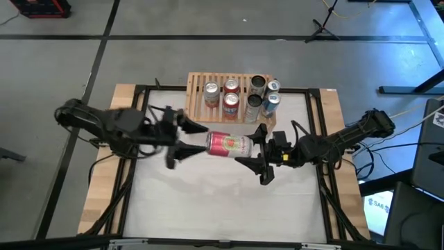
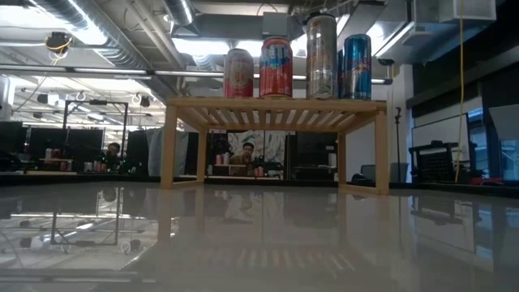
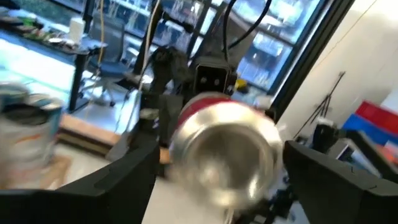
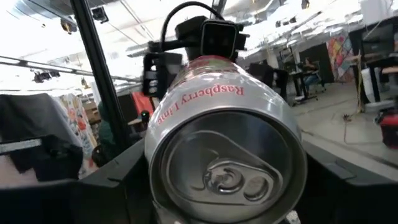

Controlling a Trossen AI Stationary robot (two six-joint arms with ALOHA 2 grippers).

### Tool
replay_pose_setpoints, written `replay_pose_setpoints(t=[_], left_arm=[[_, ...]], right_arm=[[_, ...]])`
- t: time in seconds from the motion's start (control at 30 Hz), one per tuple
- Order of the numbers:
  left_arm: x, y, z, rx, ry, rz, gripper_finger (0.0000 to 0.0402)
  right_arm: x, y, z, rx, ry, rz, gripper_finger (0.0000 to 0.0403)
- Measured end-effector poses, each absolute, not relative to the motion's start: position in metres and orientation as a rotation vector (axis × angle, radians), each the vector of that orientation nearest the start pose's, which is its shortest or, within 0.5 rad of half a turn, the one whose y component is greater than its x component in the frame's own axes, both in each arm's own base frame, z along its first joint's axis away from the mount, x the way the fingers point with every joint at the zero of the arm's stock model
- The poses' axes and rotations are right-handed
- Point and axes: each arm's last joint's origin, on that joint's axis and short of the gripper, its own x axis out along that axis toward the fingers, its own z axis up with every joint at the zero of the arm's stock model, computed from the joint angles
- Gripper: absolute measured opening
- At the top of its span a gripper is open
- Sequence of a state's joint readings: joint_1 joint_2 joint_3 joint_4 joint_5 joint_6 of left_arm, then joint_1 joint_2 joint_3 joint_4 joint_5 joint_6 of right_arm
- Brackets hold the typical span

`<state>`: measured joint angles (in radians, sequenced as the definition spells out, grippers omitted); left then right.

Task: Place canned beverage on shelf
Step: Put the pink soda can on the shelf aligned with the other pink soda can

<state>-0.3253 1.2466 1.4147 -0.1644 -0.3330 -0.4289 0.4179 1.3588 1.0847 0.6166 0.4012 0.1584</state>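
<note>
A red and white can (image 1: 229,144) hangs on its side above the middle of the white table, between my two grippers. My right gripper (image 1: 250,147) comes from the table's right and is shut on the can's tabbed end. My left gripper (image 1: 202,139) comes from the left. It is open, and its fingers (image 3: 134,174) stand on either side of the can's bottom end (image 3: 224,155) with a gap on each side. The light-wood shelf (image 1: 197,104) stands at the table's far edge with several upright cans (image 1: 231,97) on its slatted top (image 2: 276,105). My right gripper pinches the can between its two fingers on the side wall near the tabbed end (image 4: 155,149). The fingers come about level from the table's right and lie along the can. The can lies level, lifted clear of the table, with its bottom end toward my left gripper.
The cans on the shelf stand in two rows from well left of its middle to its right end; the left end of its top (image 1: 196,87) is bare slats. Black frame rails (image 1: 139,104) run along the table's edges. Desks and seated people show in the room beyond.
</note>
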Motion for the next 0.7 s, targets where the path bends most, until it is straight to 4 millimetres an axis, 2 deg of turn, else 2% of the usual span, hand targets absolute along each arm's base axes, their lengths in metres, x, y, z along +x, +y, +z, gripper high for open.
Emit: replay_pose_setpoints(t=[0.17, 0.3, 0.37, 0.47, 0.7], left_arm=[[0.213, -0.062, 0.454, -0.428, 0.125, 0.075, 0.0329], [0.182, -0.055, 0.450, -0.498, 0.225, 0.131, 0.0329], [0.173, -0.055, 0.445, -0.530, 0.285, 0.163, 0.0330], [0.169, -0.061, 0.436, -0.519, 0.360, 0.189, 0.0328], [0.178, -0.078, 0.427, -0.448, 0.412, 0.177, 0.0326]], right_arm=[[0.284, 0.115, 0.384, 0.307, -0.195, 0.051, 0.0272], [0.285, 0.115, 0.379, 0.319, 0.039, 0.027, 0.0273], [0.284, 0.115, 0.377, 0.312, 0.151, 0.021, 0.0273], [0.281, 0.114, 0.370, 0.315, 0.339, 0.005, 0.0274], [0.281, 0.118, 0.326, 0.321, 0.728, -0.028, 0.0275]])
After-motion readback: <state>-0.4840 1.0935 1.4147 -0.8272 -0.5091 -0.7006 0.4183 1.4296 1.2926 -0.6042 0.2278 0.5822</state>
